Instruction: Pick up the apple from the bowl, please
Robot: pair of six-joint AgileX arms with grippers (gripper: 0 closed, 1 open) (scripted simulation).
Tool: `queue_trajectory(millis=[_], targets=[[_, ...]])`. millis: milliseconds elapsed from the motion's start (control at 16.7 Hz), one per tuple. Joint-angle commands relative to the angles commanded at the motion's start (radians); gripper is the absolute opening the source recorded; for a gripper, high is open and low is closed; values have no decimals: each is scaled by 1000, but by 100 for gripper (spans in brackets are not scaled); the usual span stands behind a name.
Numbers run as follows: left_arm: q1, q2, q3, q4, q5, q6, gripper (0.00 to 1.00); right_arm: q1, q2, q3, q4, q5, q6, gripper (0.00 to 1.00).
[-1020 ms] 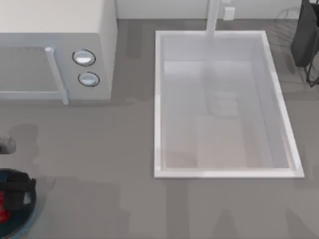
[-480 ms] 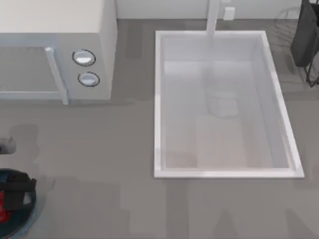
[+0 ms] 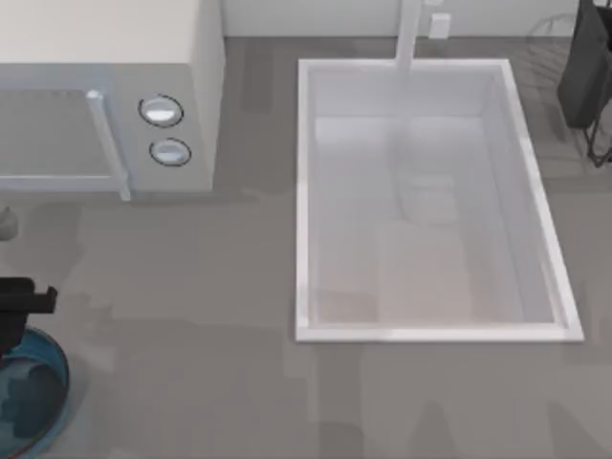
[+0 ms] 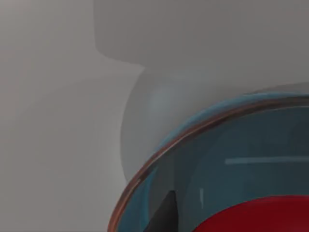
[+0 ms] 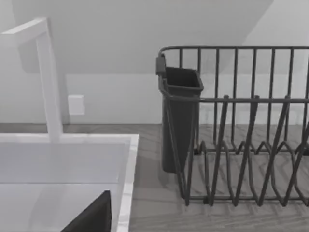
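Note:
The bowl (image 3: 40,381), dark blue at the rim and teal inside, sits at the table's front left corner, and no fruit shows inside it in the top view. My left gripper (image 3: 17,304) hangs just behind the bowl at the left edge. In the left wrist view the red apple (image 4: 260,217) sits close under the camera, above the bowl's rim (image 4: 159,154), with a dark finger (image 4: 164,215) beside it. The left gripper looks shut on the apple. My right arm (image 3: 585,67) is out of the top view.
A microwave (image 3: 105,96) stands at the back left. A white sink (image 3: 302,191) with a faucet (image 3: 409,33) takes the middle and right. A dark dish rack (image 5: 241,145) with a cutlery holder (image 5: 179,121) stands beyond the sink.
My left gripper has lifted off the bowl and moved toward the back. The red apple no longer shows in the bowl in the top view.

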Motion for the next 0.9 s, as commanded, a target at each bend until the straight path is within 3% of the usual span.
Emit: queue_trajectory(millis=[480,660,900], targets=[[-10,-39,594,-649,0,-10,0,0,0,0,0,0,0,100],[-13,-64,721,-777,0,-14,0,0,0,0,0,0,0,100],[-14,-74,757,-814,0,-15,0,0,0,0,0,0,0,100]])
